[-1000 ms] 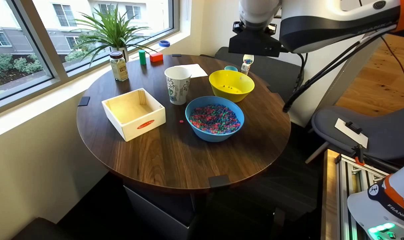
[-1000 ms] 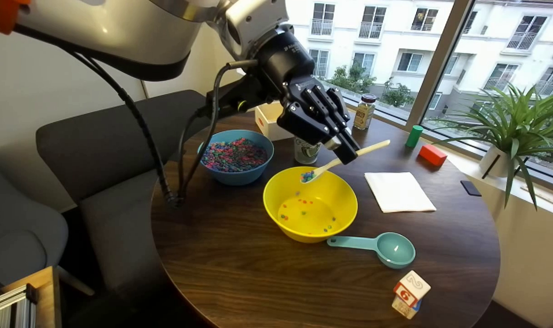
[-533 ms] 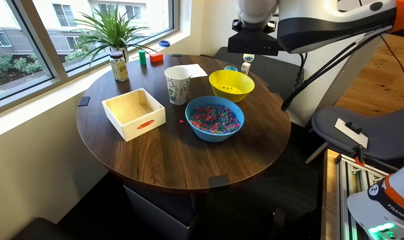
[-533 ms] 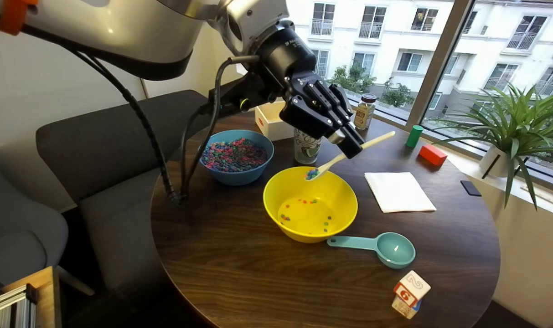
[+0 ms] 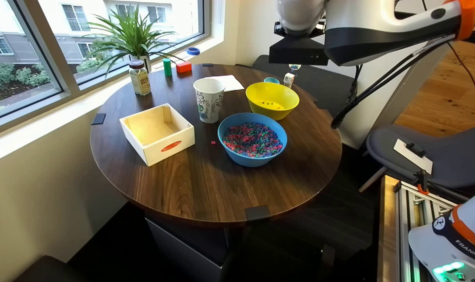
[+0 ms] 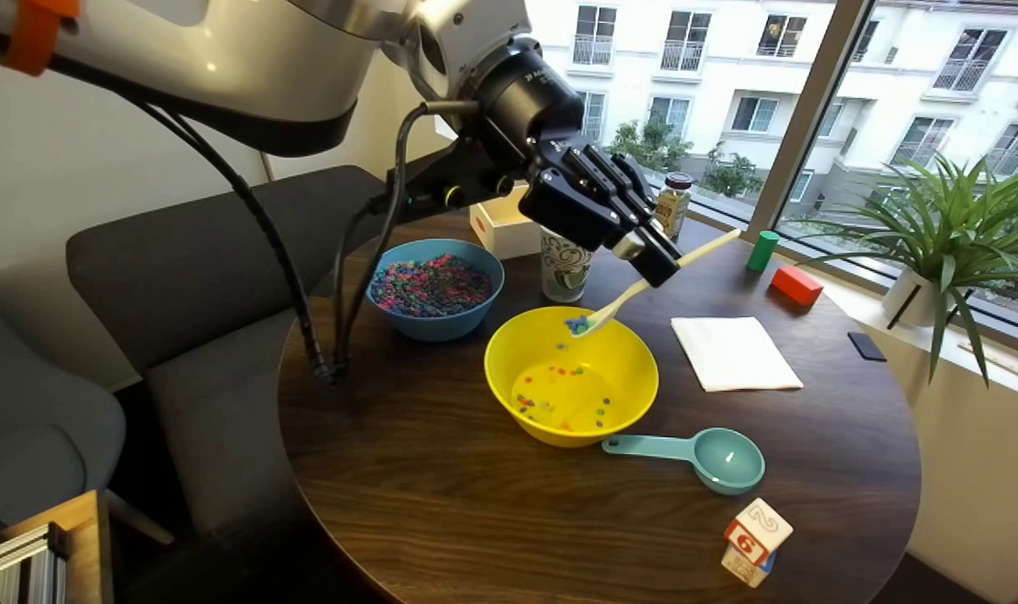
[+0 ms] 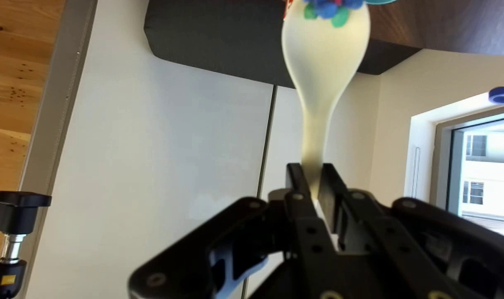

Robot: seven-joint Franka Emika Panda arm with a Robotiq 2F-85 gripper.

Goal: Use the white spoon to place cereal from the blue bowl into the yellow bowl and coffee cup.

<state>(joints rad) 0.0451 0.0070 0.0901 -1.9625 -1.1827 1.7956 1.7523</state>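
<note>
We have the white spoon (image 7: 317,95) gripped: the end effector (image 7: 311,176) is clamped on its handle. It looks creamy and smooth, an oval bowl tapering into a thin neck. In an exterior view we see it tilted — handle end up towards two o'clock, scooping end down towards eight — and that lower end shows against the far inner wall of the yellow bowl (image 6: 626,369), close to the rim at twelve. On its tip sits a small clump of cereal (image 6: 577,325), which the wrist view gives us as blue and green bits with a speck of red. A scatter of red, green and blue pieces lies on the yellow bowl's bright floor. From there, at ten o'clock on the dark wooden table (image 6: 441,486), stands the wide blue bowl (image 6: 433,329), heaped with pink, green and dark-blue pieces. The coffee cup (image 6: 566,273) stands upright at twelve, pale with curling greyish-green scrolls. We find a teal scoop (image 6: 727,461) at four and a white sheet (image 6: 737,354) at three.
</note>
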